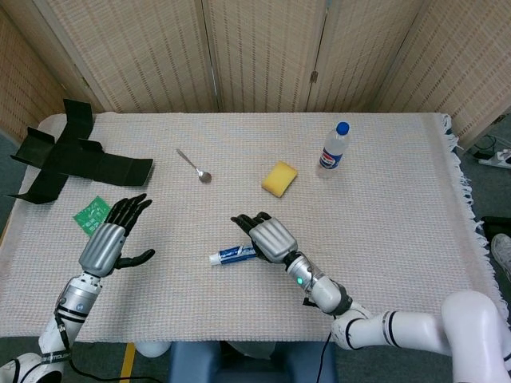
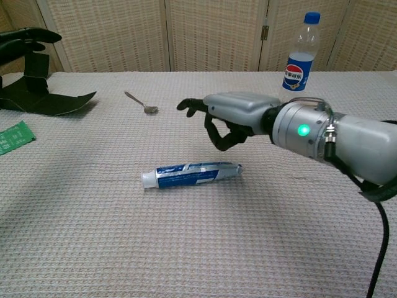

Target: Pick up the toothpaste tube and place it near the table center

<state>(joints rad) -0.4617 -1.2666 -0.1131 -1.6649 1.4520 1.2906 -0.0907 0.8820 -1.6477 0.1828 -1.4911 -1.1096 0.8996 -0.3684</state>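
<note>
Toothpaste tube (image 1: 237,254) lies flat on the table (image 1: 399,231), cap end toward the robot's left, flat crimped end toward the right hand (image 1: 267,235). In the chest view the tube (image 2: 189,175) rests on the cloth with nothing touching it; a clear gap shows between it and the fingers (image 2: 218,138) above.

Right hand: released, fingers spread and partly curled, holding nothing, hovering just above and slightly behind the tube's crimped end.

Left hand (image 1: 108,239): also released, fingers apart, empty, well apart from the tube near the left edge of the table, close to the green card (image 1: 94,214).

Position check: tube sits in the front half of the table, a little left of the middle line. Sponge (image 1: 279,178), spoon (image 1: 194,166) and bottle (image 1: 335,147) all lie farther back; black folded box (image 1: 68,159) at far left.

Judgement on progress: pick-up and set-down look done, since the tube is down and free of both hands. Placement reads as near the centre, though somewhat forward of it. What seems left is only to draw the right hand clear without brushing the tube, which could roll on the woven cloth
</note>
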